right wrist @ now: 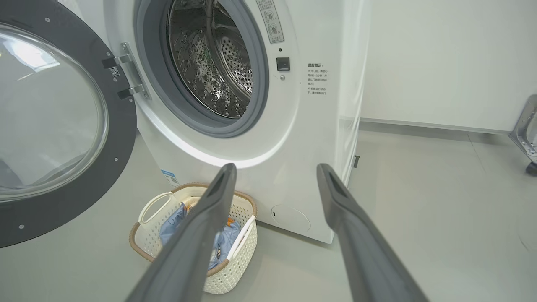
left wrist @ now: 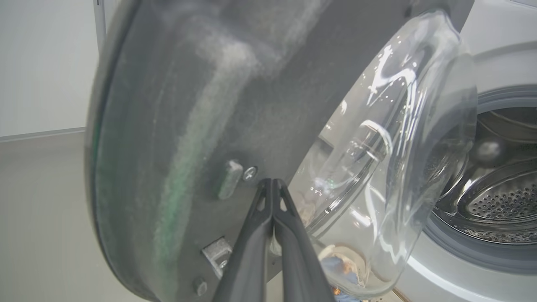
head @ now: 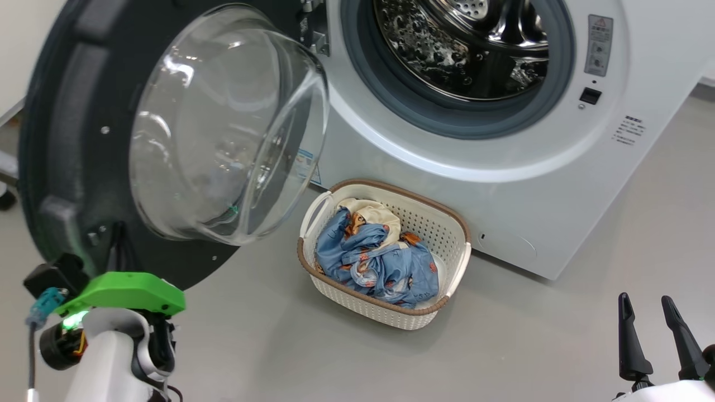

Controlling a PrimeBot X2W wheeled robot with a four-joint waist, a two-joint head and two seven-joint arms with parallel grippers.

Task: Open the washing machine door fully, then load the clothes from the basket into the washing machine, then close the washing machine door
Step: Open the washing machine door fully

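White washing machine (head: 503,184), black-rimmed door (head: 61,139), cream basket (head: 441,223), blue orange-figured clothes (head: 380,262)

Basket (head: 425,221), washing machine (head: 503,218) on grey floor (head: 530,340)

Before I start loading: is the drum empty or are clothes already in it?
Empty, as far as it shows: the drum is bare steel, and the clothes lie bundled in the basket on the floor.

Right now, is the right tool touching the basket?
Apart. In the head view the right tool stands open at the lower right, with a stretch of bare floor between it and the basket.
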